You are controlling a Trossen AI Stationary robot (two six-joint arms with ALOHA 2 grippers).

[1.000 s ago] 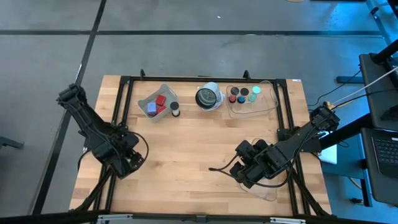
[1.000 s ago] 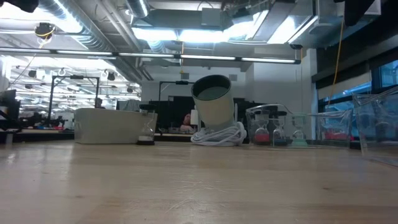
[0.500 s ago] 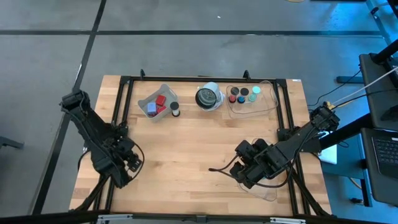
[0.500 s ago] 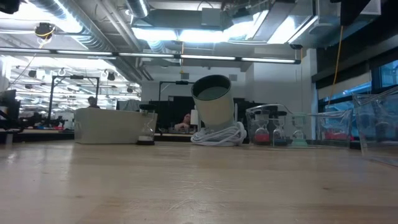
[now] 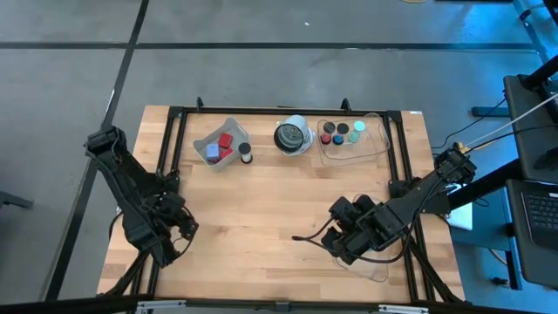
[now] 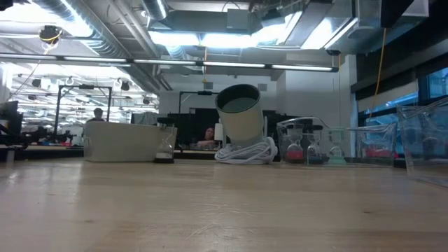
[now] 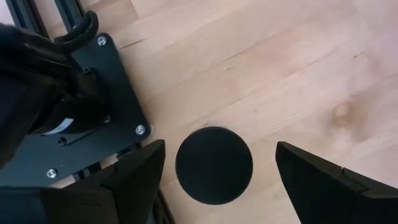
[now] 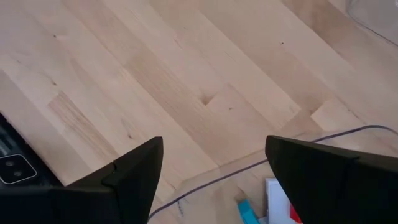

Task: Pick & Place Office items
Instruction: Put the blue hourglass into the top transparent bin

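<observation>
You see the table (image 5: 261, 218) with both arms low at its near edge: left gripper (image 5: 174, 234) spread, empty; right gripper (image 5: 336, 237) spread, empty. Along the table's far edge, red blocks (image 5: 225, 145) fill one tray (image 5: 202, 139), caps (image 5: 336, 133) another.

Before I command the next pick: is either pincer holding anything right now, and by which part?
Nothing is held. The left pincer stands open over a round black-topped object by its arm's base; the right pincer stands open and empty near the table's right front.
</observation>
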